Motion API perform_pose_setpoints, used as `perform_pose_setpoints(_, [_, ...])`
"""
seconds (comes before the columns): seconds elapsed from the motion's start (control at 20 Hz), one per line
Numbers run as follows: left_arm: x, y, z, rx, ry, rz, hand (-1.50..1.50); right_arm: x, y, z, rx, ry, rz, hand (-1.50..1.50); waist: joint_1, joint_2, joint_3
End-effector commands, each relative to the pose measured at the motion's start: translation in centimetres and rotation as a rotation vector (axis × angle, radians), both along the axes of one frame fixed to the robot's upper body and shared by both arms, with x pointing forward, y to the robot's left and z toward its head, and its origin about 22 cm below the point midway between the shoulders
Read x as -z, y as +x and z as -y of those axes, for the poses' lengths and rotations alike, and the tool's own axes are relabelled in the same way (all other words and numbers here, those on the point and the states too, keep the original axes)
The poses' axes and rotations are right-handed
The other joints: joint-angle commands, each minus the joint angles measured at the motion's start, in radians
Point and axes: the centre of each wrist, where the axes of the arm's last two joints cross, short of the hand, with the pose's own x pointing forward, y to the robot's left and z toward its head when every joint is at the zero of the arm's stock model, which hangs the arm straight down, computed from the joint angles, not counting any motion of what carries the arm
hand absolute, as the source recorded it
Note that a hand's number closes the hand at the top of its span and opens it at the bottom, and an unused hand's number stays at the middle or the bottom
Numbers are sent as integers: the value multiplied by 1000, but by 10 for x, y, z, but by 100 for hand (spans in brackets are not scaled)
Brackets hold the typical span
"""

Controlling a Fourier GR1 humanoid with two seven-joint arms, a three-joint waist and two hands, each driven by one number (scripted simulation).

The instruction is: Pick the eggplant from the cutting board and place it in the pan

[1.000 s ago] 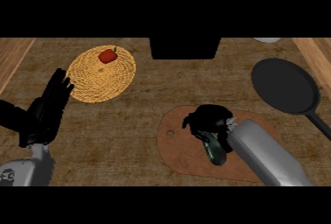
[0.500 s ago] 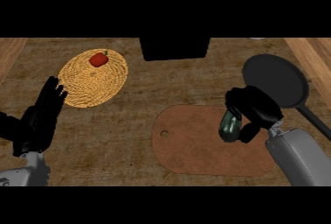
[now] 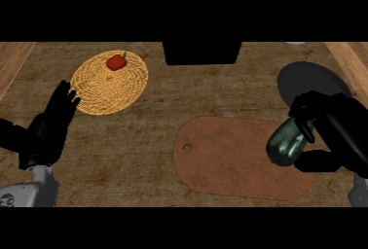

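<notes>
A dark green eggplant [image 3: 286,143] hangs in my right hand [image 3: 332,127], whose fingers and thumb curl round it. It is lifted above the right end of the brown cutting board [image 3: 230,155]. The dark round pan [image 3: 311,83] lies just behind the hand at the right, partly hidden by it. My left hand [image 3: 49,125] rests open at the left edge, fingers pointing up.
A woven yellow mat [image 3: 111,81] with a small red pepper [image 3: 116,62] lies at the back left. A black box [image 3: 202,52] stands at the back centre. Wooden edges run along the far left and right.
My right hand has lifted the eggplant off the board's middle and carried it rightward, close to the pan. The left hand has stayed where it was.
</notes>
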Motion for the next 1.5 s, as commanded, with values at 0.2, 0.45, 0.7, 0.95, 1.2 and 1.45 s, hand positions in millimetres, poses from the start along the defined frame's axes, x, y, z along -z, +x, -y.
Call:
perform_pose_setpoints(0.2, [3, 13, -10, 29, -15, -1, 0, -38, 15, 59, 154, 149, 50, 150, 34, 12, 1])
perform_pose_setpoints(0.45, [13, 2, -6, 46, -12, 9, 0, -30, 34, 109, 226, 226, 67, 150, 42, 13, 1])
perform_pose_setpoints(0.7, [-2, 8, 26, 45, 8, 17, 0, -8, 75, 142, 272, 239, 61, 150, 53, 15, 2])
perform_pose_setpoints(0.95, [-10, 3, 3, 50, -16, 29, 0, 14, 84, 197, 276, 295, 71, 150, 65, 19, 3])
perform_pose_setpoints(1.2, [-12, 20, 35, 67, -12, 42, 0, 43, 115, 189, 232, 269, 15, 150, 80, 28, 4])
perform_pose_setpoints(1.45, [-8, 21, 20, 81, -7, 16, 0, 76, 112, 197, 182, 267, -17, 150, 84, 30, 5])
